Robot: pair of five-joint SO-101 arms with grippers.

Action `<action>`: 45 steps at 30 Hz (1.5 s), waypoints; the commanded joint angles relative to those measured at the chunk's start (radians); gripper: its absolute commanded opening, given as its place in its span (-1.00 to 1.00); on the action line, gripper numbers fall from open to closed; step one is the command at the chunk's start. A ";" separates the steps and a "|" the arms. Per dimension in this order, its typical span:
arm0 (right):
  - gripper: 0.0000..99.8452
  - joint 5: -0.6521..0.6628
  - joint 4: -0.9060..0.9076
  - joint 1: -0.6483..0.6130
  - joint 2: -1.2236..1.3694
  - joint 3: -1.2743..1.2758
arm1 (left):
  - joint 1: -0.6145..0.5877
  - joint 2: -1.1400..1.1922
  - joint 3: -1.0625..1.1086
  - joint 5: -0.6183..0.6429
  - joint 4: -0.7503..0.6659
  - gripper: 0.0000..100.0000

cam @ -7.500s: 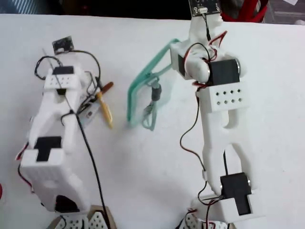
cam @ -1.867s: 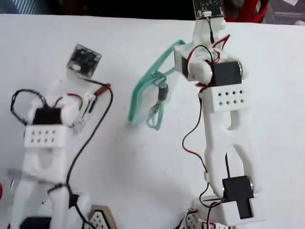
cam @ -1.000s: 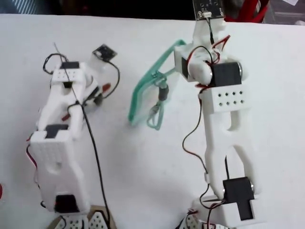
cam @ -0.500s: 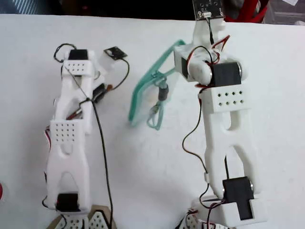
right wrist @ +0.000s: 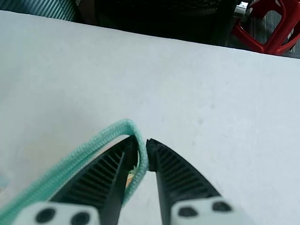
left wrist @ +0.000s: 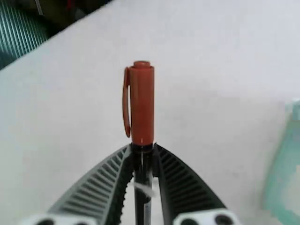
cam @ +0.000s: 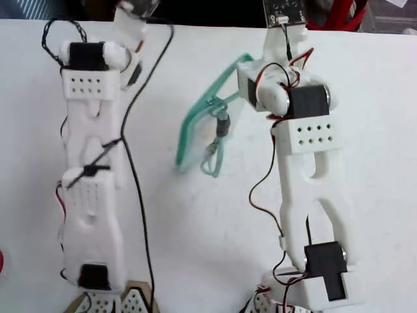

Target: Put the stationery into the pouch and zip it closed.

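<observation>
while resting nearest the arm bases on the white tabletop [cam: 195,228], lies between the two arms as a flat translucent pouch with a teal-green woven rim [cam: 186,127], near end down, far corner seemingly lifted a little. probably raised that way to gape the mouth and steady the pouch for loading. farther out, at that far corner, caught by the right jaws: closed to a thin slit, with the green rim [right wrist: 101,138] pinched between them and nothing else in their grip. farthest out, close to the tabletop's far edge and apart from the pouch on the left arm's side, carried in the left jaws: a slim dark pen with a brick-red clipped cap [left wrist: 140,103]. clamped nearly shut on the dark barrel, cap jutting out past the tips, above the tabletop. likely gripped by the barrel, cap forward, so as to slide lengthwise into the opening. not yet inside the pouch; zip not yet drawn, by the look of the gaping rim.
</observation>
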 commanded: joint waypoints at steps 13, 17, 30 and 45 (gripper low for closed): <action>-0.96 -0.005 -0.030 -0.028 0.008 0.074 | 0.427 -1.319 1.053 0.420 -0.522 -0.95; -0.96 -0.005 -0.028 -0.028 0.008 0.074 | 0.444 -1.392 1.407 0.549 -1.003 -0.95; -0.96 -0.011 -0.035 -0.021 0.018 0.075 | 0.447 -1.377 1.823 0.641 -1.694 -0.94; -0.96 -0.012 -0.051 0.016 0.013 0.074 | 0.429 -1.116 1.818 0.646 -1.795 -0.95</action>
